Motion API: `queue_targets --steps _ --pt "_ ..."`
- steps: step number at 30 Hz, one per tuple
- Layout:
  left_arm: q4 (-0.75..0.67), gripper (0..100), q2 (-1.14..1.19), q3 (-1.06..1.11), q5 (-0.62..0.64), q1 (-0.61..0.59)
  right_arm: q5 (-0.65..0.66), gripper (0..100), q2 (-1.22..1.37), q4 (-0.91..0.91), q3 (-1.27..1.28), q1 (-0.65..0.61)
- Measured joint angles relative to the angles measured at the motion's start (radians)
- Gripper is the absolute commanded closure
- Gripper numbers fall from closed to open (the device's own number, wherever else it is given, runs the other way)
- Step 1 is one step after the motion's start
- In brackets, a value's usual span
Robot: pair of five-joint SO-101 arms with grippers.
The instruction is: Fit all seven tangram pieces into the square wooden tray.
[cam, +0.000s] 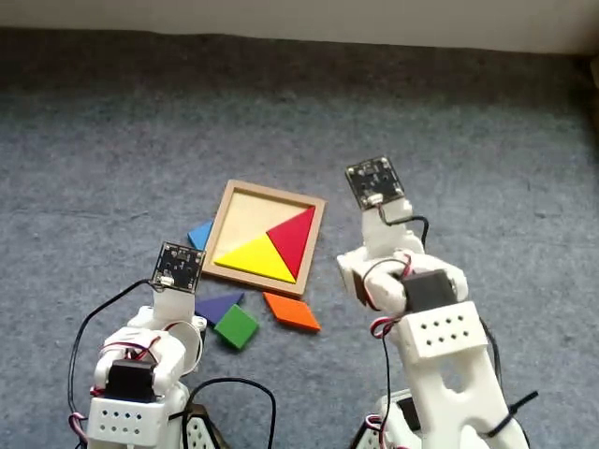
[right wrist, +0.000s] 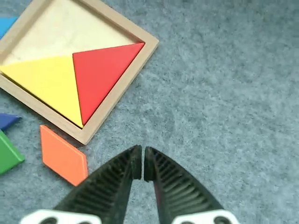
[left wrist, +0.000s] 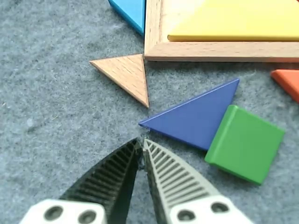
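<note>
Already seated: big yellow triangle (cam: 255, 259) and big red triangle (cam: 295, 238), packed against the square wooden tray (cam: 278, 191) walls
Left gripper (left wrist: 141, 141): clenched empty, aimed at dark-blue triangle (left wrist: 196, 116)
Right gripper (right wrist: 142, 154): clenched empty, near orange parallelogram (right wrist: 63, 156)

A grey-blue carpet (cam: 112, 168) of short, flecked pile covers the work surface, lying flat from the near side to the far one, where it darkens into a shadowed band (cam: 281, 47). Beyond that band a pale, plain strip (cam: 393, 17), wall or ledge, it cannot be told which, closes off the back of the scene. Seen up close, the carpet's fibres look matted and slightly mottled, with small lighter specks scattered through the pile.
</note>
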Motion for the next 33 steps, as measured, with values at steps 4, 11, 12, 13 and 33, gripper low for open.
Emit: queue_targets --steps 4,11,12,13,33 --pt "0.0 99 0.0 0.0 0.0 0.0 -0.003 96.8 -0.124 0.002 0.107 0.04" --pt "0.0 99 0.0 0.0 0.0 0.0 -0.003 96.8 -0.367 0.002 0.29 0.094" --pt "0.0 99 0.0 0.0 0.0 0.0 -0.003 96.8 -0.404 0.002 0.31 0.092" --pt "0.0 99 0.0 0.0 0.0 0.0 -0.003 96.8 -0.44 0.002 0.331 0.092" --pt "0.008 99 0.0 -0.272 -0.064 -0.003 -0.003 96.8 -0.933 -0.069 0.652 0.095"
